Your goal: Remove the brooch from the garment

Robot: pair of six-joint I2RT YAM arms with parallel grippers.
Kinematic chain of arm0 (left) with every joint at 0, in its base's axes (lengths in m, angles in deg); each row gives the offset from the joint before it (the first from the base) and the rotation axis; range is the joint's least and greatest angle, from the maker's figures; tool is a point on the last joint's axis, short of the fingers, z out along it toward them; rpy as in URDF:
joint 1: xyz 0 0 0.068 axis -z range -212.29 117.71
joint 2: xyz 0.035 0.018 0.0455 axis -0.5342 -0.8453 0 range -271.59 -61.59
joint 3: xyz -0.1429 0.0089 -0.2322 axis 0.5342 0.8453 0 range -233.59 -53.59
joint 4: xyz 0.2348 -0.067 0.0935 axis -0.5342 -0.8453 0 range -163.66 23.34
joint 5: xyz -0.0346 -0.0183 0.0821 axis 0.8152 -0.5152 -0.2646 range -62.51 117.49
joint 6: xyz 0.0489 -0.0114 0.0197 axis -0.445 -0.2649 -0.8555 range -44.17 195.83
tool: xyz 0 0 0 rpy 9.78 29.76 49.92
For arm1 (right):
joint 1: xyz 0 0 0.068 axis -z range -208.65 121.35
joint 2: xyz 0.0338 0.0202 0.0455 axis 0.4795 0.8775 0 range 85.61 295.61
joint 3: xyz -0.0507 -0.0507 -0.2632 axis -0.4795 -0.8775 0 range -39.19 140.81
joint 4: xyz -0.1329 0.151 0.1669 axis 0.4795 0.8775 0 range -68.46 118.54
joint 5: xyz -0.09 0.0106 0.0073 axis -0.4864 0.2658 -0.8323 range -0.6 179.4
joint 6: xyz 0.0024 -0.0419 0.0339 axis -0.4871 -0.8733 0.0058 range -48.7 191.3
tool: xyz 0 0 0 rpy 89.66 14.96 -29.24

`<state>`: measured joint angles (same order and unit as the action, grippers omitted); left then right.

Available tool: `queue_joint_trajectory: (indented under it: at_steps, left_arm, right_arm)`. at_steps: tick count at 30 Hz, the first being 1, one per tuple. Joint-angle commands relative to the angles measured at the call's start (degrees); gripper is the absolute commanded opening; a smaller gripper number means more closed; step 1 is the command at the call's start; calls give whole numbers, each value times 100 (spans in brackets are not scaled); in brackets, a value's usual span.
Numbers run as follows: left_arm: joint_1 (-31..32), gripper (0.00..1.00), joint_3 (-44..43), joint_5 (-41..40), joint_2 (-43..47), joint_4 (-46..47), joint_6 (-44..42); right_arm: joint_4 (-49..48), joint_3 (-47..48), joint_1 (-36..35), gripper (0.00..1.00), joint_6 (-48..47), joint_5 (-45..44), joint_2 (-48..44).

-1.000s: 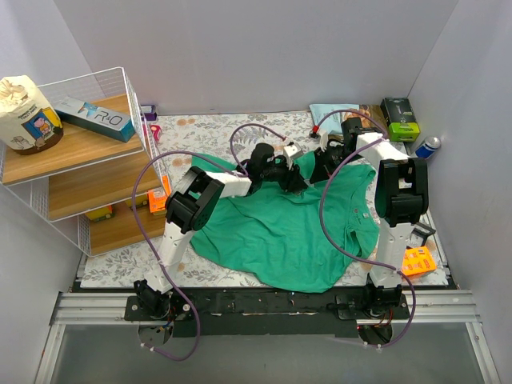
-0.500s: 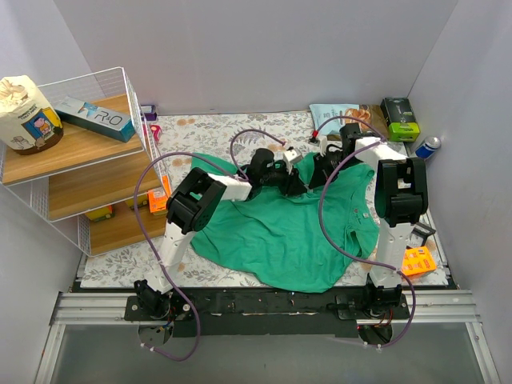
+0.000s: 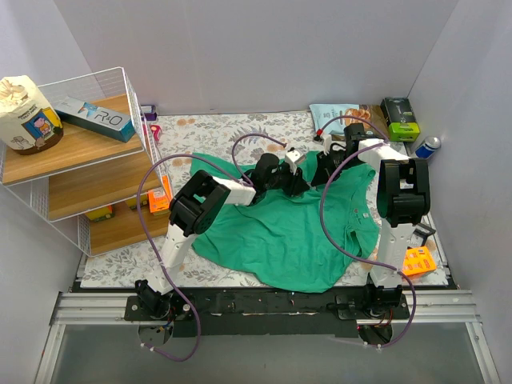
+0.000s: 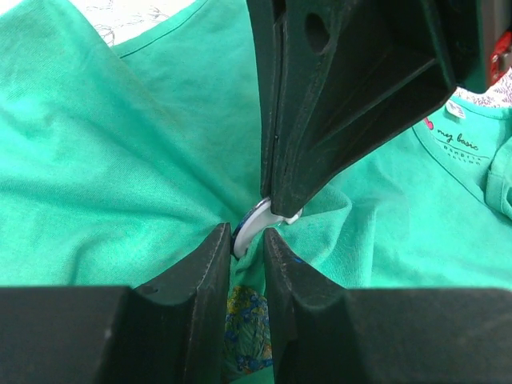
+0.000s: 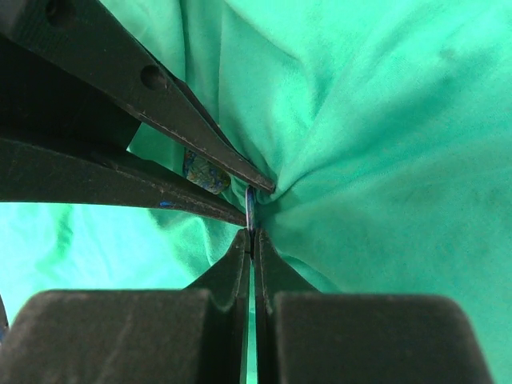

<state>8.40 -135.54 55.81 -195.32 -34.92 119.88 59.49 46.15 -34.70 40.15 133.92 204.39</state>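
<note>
Half-buried brooch (image 4: 255,225) amid bunched garment (image 4: 96,160)

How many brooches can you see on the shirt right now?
1: the brooch, seen edge-on in a bunched fold of the garment, held by the right gripper. Folds may hide others.

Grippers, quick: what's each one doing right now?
Left gripper: closed, pinching the garment beside the brooch.
Right gripper: closed on the brooch.
</note>
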Motion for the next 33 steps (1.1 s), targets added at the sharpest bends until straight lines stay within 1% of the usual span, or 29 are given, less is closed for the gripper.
queue_joint_trajectory:
  at_steps: [1,4,5,7,9,10,12,13,15,16,17,18,20,23,28,31,32,33]
  left_arm:
    - [18,22,-40,-969,-74,200,200]
    - [45,26,-66,-750,-83,226,446]
    - [53,34,-58,-557,-65,288,516]
    - [36,45,-66,30,48,263,543]
    - [-43,53,-162,235,189,-18,569]
    - [-95,54,-163,358,329,-341,587]
    - [-253,55,46,595,549,-398,543]
    - [-289,56,309,735,654,-258,395]
    - [-342,56,452,1218,866,-222,140]
    - [-342,56,417,1368,875,-343,-122]
    - [-342,56,382,1544,866,-388,-221]
    - [-342,56,356,1841,840,-406,-309]
    - [-342,54,277,2098,779,-389,-589]
    - [-333,53,206,2284,726,-301,-819]
    - [-351,51,127,2476,682,59,-723]
    - [-342,51,-48,2652,638,-1,-538]
    - [-342,50,-75,2679,620,-45,-521]
    - [-342,47,-75,2705,612,-55,-460]
  right_arm:
    - [502,-211,-222,1,347,585,-145]
    - [520,-281,-231,1,373,585,-118]
    - [494,-333,-239,1,400,594,-127]
    - [459,-343,-231,1,435,576,-144]
    - [423,-221,-196,1,356,515,-250]
    - [441,-159,-169,1,321,506,-285]
    - [581,25,-117,1,137,532,-321]
    - [651,87,-90,1,58,532,-329]
    - [1002,184,-81,1,-337,585,-277]
    - [1195,341,-81,1,-504,602,-242]
    - [1545,404,-73,1,-653,681,-163]
    - [1731,483,-81,1,-959,699,-119]
    - [2039,650,-81,1,-1251,734,-57]
    - [2137,712,-81,1,-1603,664,-127]
    - [2392,765,-116,1,-1938,550,-110]
    - [2357,773,-134,1,-1947,550,-110]
    - [2348,782,-143,1,-1929,567,-101]
    - [2331,826,-143,1,-1903,585,-101]
